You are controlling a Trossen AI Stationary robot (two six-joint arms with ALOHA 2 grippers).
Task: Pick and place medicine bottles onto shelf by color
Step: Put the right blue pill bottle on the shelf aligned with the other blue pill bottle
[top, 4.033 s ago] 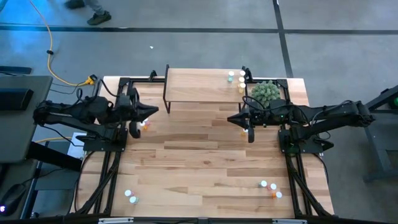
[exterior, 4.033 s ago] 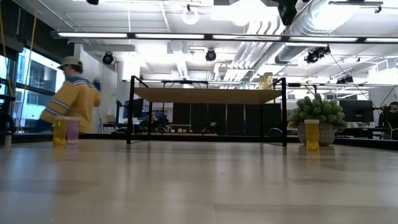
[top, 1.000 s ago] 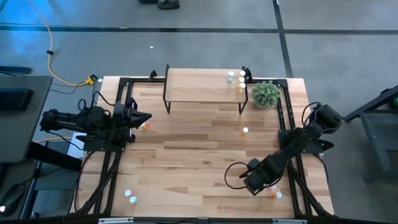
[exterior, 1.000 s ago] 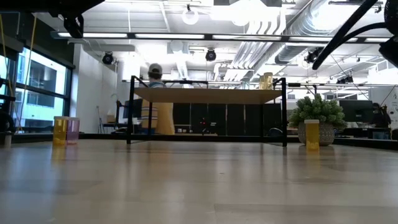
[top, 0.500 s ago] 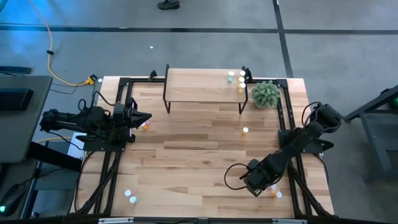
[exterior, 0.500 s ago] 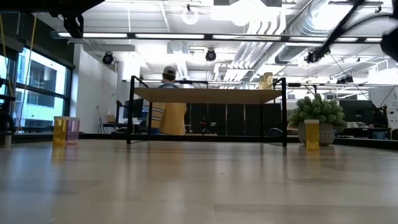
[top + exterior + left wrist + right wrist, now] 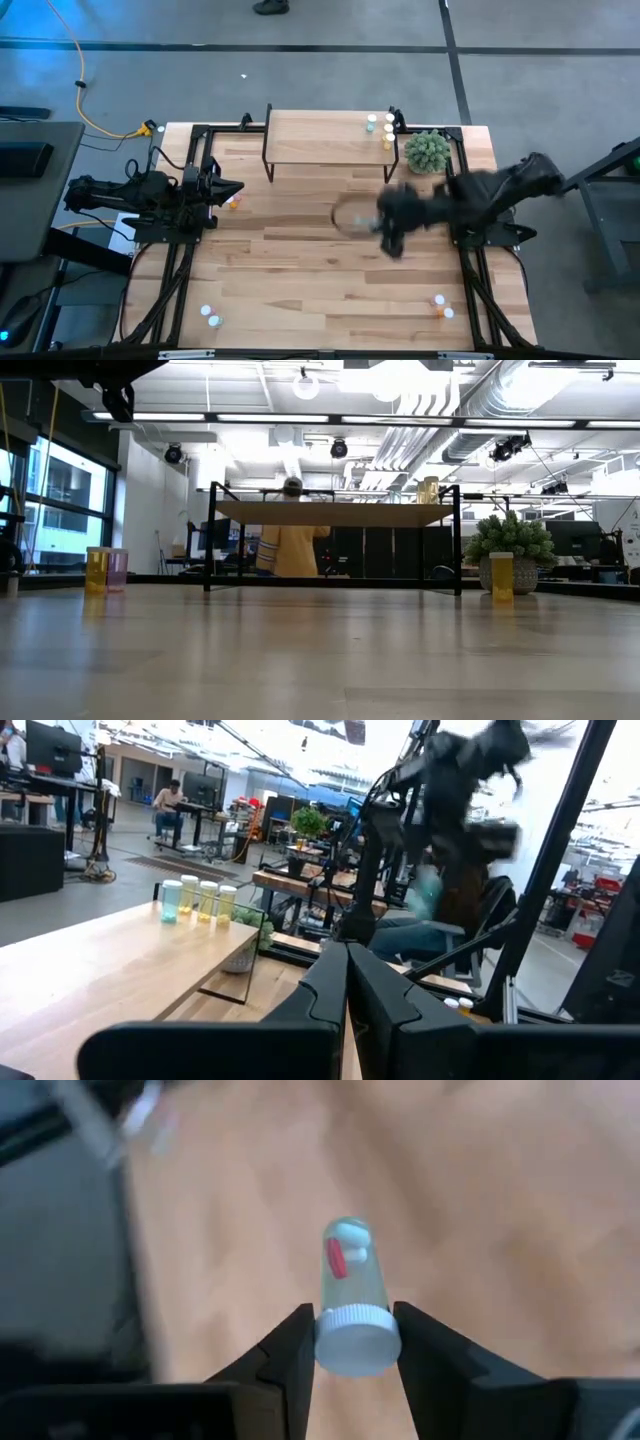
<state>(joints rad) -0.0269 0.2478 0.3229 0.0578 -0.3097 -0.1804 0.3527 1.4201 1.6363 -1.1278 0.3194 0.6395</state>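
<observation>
shelf point(image 7: 325, 137) placement is what i'm lining up, and the relation that matters is this: the shelf lies toward the far edge of the worktop point(image 7: 300, 270) from my right tool point(image 7: 392, 228), which hangs over the middle of the worktop, nearer its right half.

my right tool is pinching a clear medicine bottle point(image 7: 350, 1295) by its white cap, the fingers point(image 7: 290, 1345) pressing the cap from either side. the bottle's long axis points straight out ahead of the tool, body forward, with a red and a white pill showing inside. in the high view the arm is smeared with motion, so i can't read the bottle's tilt against the shelf top from there.

a small group of bottles point(image 7: 382, 127) already stands at the shelf's far right corner, beside the plant point(image 7: 427, 151). i judge the carried bottle has to come upright before it goes down near them.

my left tool point(image 7: 228, 190) waits at the left edge of the worktop, pressed together and empty, with an orange bottle point(image 7: 233, 203) just beside it. the right arm is clearly the one placed for this move.
</observation>
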